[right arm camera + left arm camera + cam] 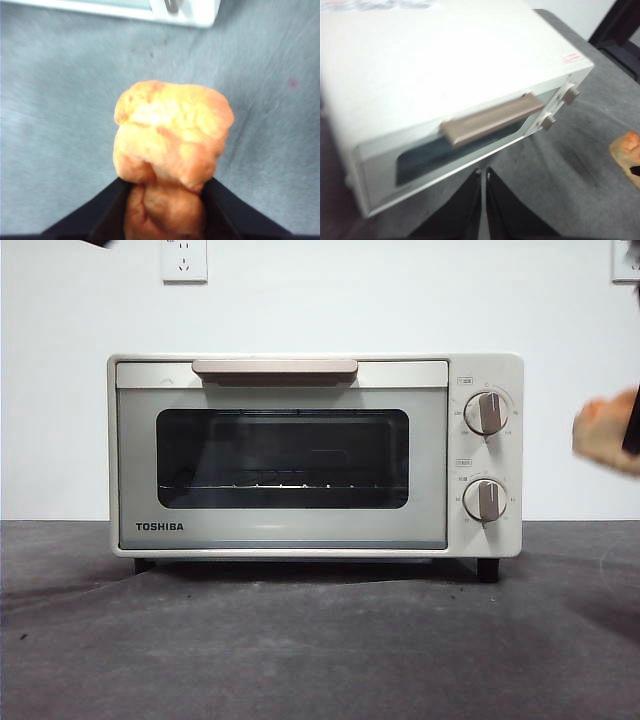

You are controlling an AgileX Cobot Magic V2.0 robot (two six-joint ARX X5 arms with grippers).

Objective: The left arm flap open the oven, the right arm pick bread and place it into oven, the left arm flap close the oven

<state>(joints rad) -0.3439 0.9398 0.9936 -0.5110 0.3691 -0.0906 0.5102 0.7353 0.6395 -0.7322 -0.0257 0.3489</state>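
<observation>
Gripping bread (172,137), right gripper (165,195) shows in wrist view; left gripper (483,175) closed above oven (445,90) w/ door shut.

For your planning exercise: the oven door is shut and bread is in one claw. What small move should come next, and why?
Probably the left claw, jaws shut still up and to the left of the handle, should hook it and flap the door down. The oven is closed, while the right claw holds the bread off to the side.
</observation>
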